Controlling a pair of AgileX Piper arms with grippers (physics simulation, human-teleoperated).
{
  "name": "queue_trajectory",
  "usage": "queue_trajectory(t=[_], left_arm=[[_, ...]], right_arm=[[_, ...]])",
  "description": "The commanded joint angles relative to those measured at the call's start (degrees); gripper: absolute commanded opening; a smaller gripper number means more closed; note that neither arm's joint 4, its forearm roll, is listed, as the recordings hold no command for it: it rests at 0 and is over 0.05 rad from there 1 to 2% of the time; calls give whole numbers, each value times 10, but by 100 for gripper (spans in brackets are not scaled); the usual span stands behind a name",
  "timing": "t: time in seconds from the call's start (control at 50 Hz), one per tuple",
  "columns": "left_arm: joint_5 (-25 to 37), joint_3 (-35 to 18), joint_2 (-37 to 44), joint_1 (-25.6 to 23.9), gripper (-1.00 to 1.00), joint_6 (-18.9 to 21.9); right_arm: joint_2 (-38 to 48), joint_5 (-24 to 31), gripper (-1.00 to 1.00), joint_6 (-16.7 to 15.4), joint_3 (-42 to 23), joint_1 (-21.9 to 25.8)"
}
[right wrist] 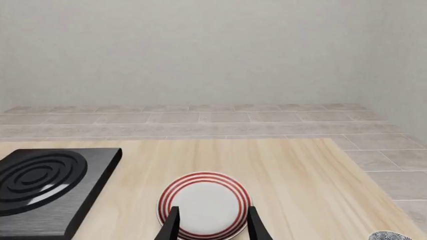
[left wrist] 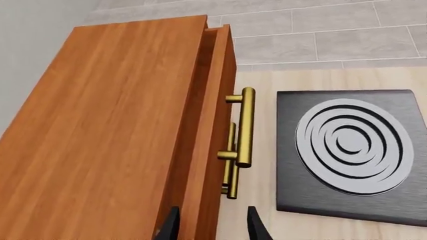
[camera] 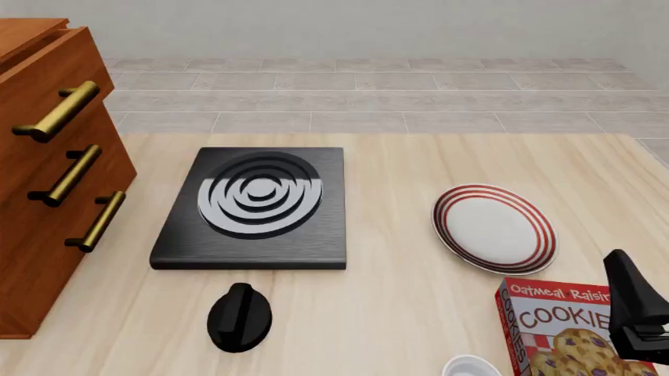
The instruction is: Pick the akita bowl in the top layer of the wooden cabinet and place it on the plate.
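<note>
Left claw (left wrist: 212, 225): fingers parted, holding nothing, straddling the front edge of the top layer (left wrist: 215, 100), which stands slightly ajar in the wooden cabinet (camera: 42, 188). Right claw (right wrist: 212, 225): fingers parted, empty, hovering near the plate (camera: 493, 227). The akita bowl cannot be seen. Drawer handle (left wrist: 245, 127): brass bar. Plate: round, white, red-ringed, resting on the pale wood counter (camera: 397, 313).

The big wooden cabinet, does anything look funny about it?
Yes. On the wooden cabinet, the top layer sticks out a little past the cabinet's body while the lower drawers look shut. No akita bowl shows, and the plate lies bare.
</note>
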Motion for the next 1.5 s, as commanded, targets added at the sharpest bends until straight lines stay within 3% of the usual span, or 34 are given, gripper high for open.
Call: queue_trajectory(t=[0.02,0.74,1.5], left_arm=[[2,6,2,-4,100,-10],[9,5,29,-40,100,-57],[10,-1,52,-77,100,-74]], right_arm=[[0,0,100,0,0,0],[0,0,100,0,0,0],[0,-1,100,3,-1,-5]])
